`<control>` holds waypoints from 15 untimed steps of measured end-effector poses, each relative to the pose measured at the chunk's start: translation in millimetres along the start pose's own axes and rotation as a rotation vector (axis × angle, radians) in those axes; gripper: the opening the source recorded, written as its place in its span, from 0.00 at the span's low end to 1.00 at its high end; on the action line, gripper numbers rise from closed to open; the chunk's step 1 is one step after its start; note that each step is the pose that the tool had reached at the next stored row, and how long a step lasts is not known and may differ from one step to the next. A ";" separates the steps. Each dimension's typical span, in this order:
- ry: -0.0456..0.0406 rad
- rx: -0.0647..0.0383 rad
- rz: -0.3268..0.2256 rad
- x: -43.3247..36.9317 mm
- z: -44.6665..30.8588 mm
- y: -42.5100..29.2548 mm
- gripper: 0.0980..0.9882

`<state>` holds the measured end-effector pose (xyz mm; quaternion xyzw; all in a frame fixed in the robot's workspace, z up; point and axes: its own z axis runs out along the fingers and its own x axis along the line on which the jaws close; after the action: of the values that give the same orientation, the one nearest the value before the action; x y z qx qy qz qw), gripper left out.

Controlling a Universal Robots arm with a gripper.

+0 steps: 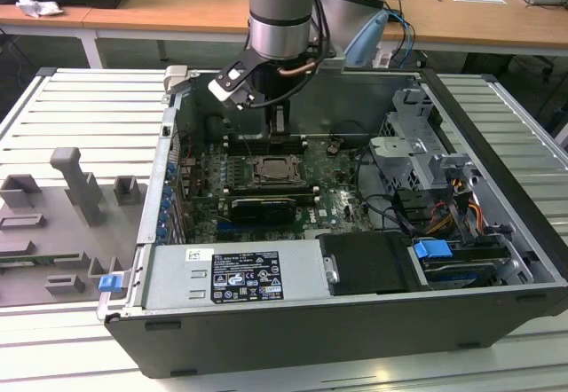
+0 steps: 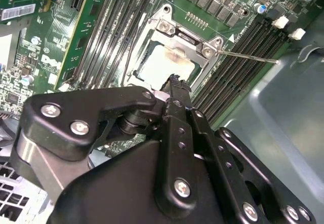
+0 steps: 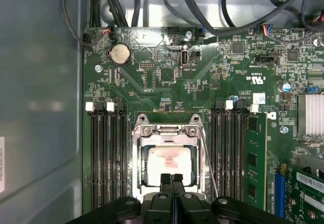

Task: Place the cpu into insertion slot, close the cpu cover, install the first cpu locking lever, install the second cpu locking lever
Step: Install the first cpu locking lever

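My gripper hangs inside the open computer case, fingers pressed together with nothing between them. The cpu lies straight beneath the tips. It is already seated flat in the insertion slot, and in the first wrist view my fingertips overlap the chip's near edge. The cpu cover is down over it, with the beige top showing through its square cut-out.

The chip is square, so it has no long axis for me to line up on. The axis that matters is that of the locking lever. In the second wrist view this thin metal rod juts from the cover's corner across the memory slots toward the case wall. I judge that it stands free rather than tucked under its catch. In the first wrist view the same rod slants away from the socket's side, just beside my tips.

I count one cpu, one slot, one cover and one gripper. One lever is plain to see. A second thin rod seems to run along the socket's other side, but I cannot tell for sure. There are two banks of memory slots, one on each side of the socket, with one green memory module fitted. There is also one coin cell on the motherboard.
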<state>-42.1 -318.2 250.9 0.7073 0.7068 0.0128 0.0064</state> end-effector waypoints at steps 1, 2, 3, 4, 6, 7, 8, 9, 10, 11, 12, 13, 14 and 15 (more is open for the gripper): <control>0.0000 0.000 0.000 0.1 -1.8 0.1 0.01; -0.0002 0.000 0.000 0.1 -3.2 0.1 0.01; -0.0001 0.000 0.000 0.1 -5.3 0.2 0.01; -0.0002 0.000 0.000 0.2 -8.0 0.2 0.01; -0.0004 0.000 0.000 0.4 -11.9 0.3 0.01; -0.0003 0.000 0.000 0.5 -13.1 0.4 0.01; -0.0005 0.000 0.000 0.7 -15.1 0.4 0.01; -0.0007 0.000 0.000 0.8 -16.6 0.5 0.01; -0.0009 0.000 0.000 1.0 -18.8 0.5 0.01; -0.0010 0.000 0.000 1.1 -20.3 0.6 0.01; -0.0010 0.000 0.000 1.2 -21.6 0.6 0.01; -0.0012 0.000 0.000 1.4 -24.5 0.7 0.01; -0.0014 0.000 0.000 1.5 -25.8 0.7 0.01; -0.0016 0.000 0.000 1.6 -27.0 0.7 0.01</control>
<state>-42.1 -316.8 277.9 0.7073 0.7068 0.0122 0.0070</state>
